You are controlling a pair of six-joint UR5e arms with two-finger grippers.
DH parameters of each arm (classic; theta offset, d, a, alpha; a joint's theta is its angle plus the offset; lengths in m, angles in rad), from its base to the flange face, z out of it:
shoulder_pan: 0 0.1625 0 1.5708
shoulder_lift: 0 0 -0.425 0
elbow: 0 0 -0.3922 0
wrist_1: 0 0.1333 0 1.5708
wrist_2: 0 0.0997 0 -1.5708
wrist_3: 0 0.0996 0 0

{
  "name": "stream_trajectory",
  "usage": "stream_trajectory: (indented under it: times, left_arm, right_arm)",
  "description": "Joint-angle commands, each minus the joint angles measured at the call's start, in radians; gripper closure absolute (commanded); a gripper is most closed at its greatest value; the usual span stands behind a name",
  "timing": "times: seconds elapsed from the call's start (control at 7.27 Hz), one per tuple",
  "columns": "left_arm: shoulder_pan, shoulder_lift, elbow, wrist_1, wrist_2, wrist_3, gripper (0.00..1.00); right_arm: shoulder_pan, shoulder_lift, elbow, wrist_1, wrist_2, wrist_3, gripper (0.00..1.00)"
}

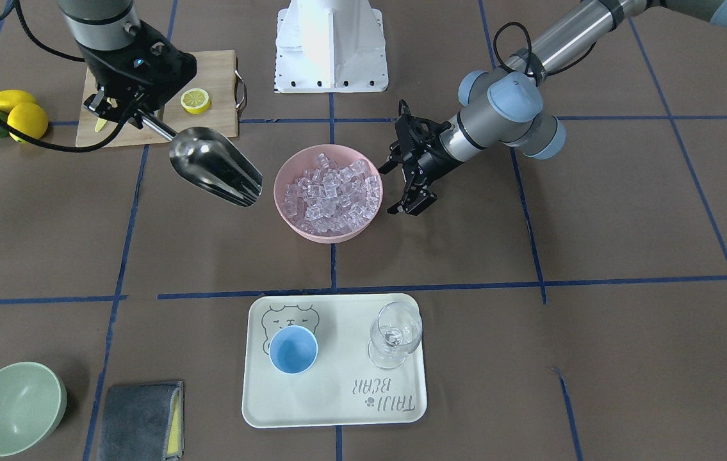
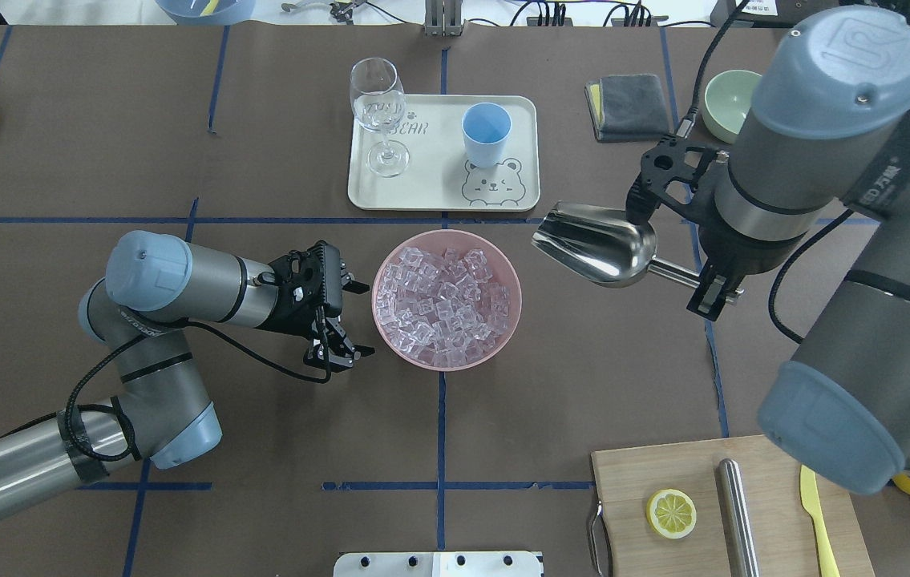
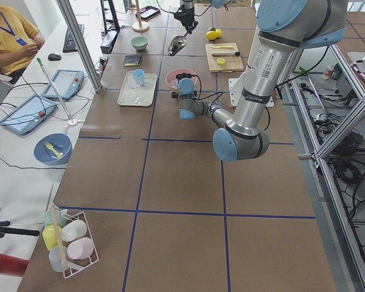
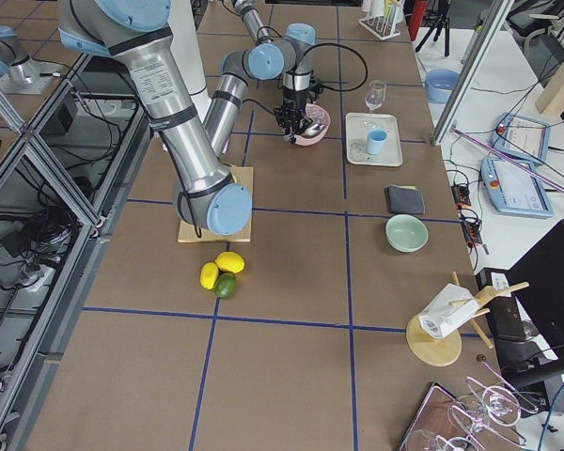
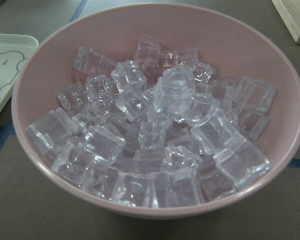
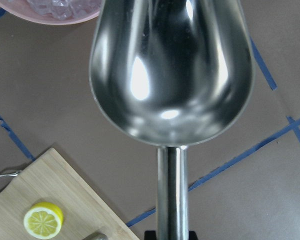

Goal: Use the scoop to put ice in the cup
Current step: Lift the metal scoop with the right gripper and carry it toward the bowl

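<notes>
Scoop (image 6: 170,75) clamped by right claw (image 2: 713,282); left claw (image 2: 352,318) wide open, empty, beside bowl (image 2: 509,272).

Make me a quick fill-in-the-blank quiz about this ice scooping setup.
The ice lies in the ____ bowl.
The scoop, in the right gripper, is ____ of ice.
The cup stands on the ____ beside the wine glass.
The left gripper has its jaws ____.
Missing words: pink; empty; tray; open.

Right wrist view's top edge crops the scoop (image 6: 172,75).
</notes>
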Motion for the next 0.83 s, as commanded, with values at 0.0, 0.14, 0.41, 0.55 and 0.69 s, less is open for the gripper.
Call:
stream_trajectory:
  times: [0.0, 0.14, 0.41, 0.55, 0.69]
  left_arm:
    - [-0.001, -0.001, 0.001, 0.0, 0.0, -0.001, 0.0]
    - [-0.001, -0.001, 0.001, 0.0, 0.0, -0.001, 0.0]
    - [-0.003, -0.001, 0.001, -0.012, 0.0, -0.001, 0.0]
    - [-0.003, 0.001, 0.001, -0.012, 0.0, -0.001, 0.0]
    - [-0.003, 0.001, 0.001, -0.012, 0.001, -0.001, 0.0]
  right_arm:
    - [-0.066, 0.12, -0.019, -0.16, -0.048, 0.02, 1.0]
    - [-0.095, 0.205, -0.065, -0.249, -0.059, 0.02, 1.0]
    - [-0.141, 0.321, -0.178, -0.364, -0.113, 0.02, 1.0]
    - [-0.17, 0.364, -0.231, -0.412, -0.155, 0.015, 1.0]
    - [-0.186, 0.376, -0.268, -0.424, -0.168, 0.008, 1.0]
